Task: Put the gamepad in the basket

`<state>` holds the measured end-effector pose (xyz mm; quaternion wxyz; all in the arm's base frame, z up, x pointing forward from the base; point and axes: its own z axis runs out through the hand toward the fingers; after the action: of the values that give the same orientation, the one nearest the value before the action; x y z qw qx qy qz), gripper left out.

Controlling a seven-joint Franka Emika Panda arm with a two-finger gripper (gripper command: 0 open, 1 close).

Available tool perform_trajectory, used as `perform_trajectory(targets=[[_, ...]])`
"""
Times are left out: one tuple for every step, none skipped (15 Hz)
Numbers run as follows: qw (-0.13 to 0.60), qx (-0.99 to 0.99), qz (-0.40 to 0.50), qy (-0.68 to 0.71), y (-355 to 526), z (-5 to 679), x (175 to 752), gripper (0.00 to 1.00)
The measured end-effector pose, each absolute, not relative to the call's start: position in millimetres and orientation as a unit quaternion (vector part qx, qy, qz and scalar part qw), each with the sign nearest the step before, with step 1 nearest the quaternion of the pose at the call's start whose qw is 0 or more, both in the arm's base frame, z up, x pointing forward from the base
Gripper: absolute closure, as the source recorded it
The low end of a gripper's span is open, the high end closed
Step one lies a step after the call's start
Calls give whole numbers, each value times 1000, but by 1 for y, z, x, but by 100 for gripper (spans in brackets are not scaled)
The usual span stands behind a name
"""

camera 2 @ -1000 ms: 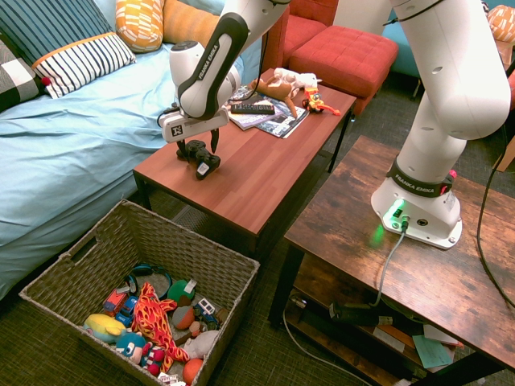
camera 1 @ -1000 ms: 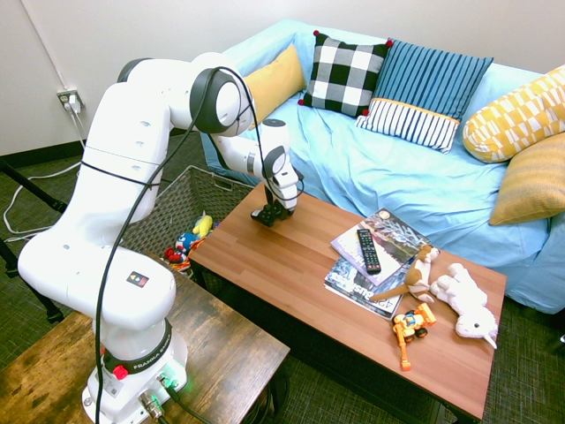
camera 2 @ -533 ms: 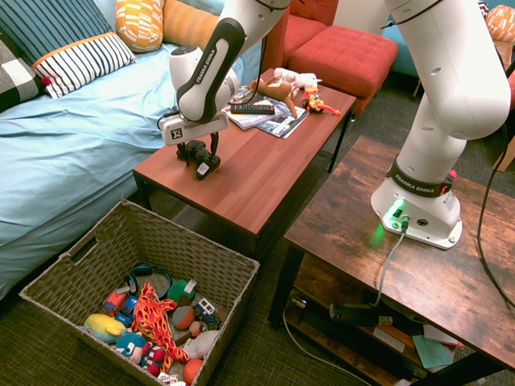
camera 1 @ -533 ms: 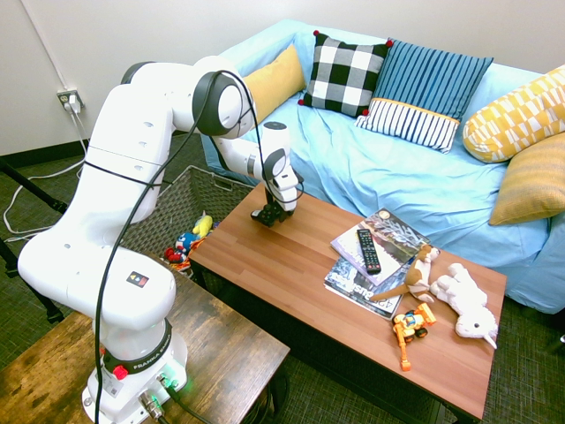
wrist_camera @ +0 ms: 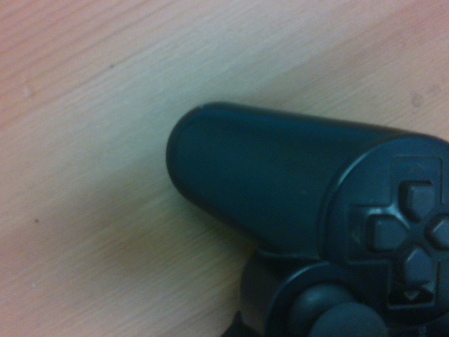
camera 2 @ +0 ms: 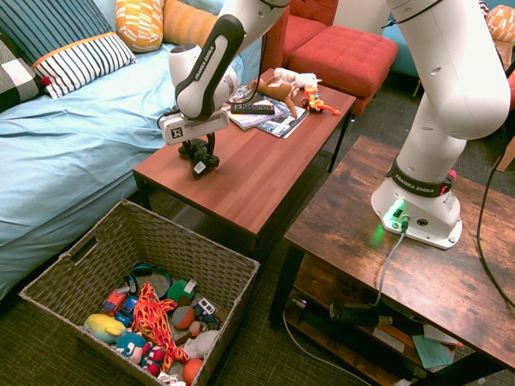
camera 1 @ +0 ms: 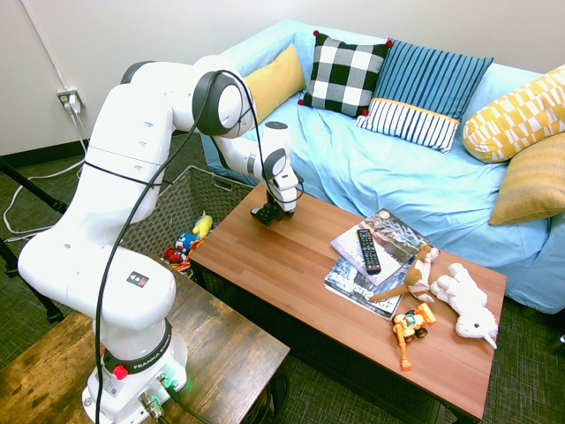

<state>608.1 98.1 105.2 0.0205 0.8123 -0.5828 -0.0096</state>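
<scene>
**Gamepad gripped at the sofa-side end of the coffee table**

The blue sofa (camera 1: 415, 168) is seen just behind the gripper. The coffee table (camera 1: 300, 265) lies directly beneath it. The basket (camera 2: 201, 261), a woven one filled with toys, stands on the floor below and beyond the table end nearest the gripper. The magazines (camera 1: 375, 252), topped by a slim remote (camera 1: 368, 250), are shown well apart from it, toward the table's far end. The gripper (camera 2: 195, 153) is closed on the gamepad (camera 2: 199, 158), which is held at the tabletop; contact with the wood cannot be judged. One handle (wrist_camera: 245, 168) and the direction pad (wrist_camera: 407, 235) fill the wrist view.
</scene>
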Motion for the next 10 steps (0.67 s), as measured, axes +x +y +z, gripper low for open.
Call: perform_trajectory(targets=[[17, 814, -8, -580, 99, 118, 611, 100], [11, 816, -5, -578, 103, 135, 614, 100], [5, 820, -3, -573, 110, 156, 616, 100], [0, 826, -1, -564, 122, 177, 617, 100], [-2, 835, 3, -550, 140, 197, 615, 100], [-3, 845, 9, -535, 164, 212, 610, 100], [-4, 853, 13, -521, 191, 223, 603, 100], [-4, 862, 16, -507, 219, 229, 594, 100], [-4, 868, 17, -496, 245, 230, 584, 100], [-4, 874, 15, -486, 268, 228, 574, 100]])
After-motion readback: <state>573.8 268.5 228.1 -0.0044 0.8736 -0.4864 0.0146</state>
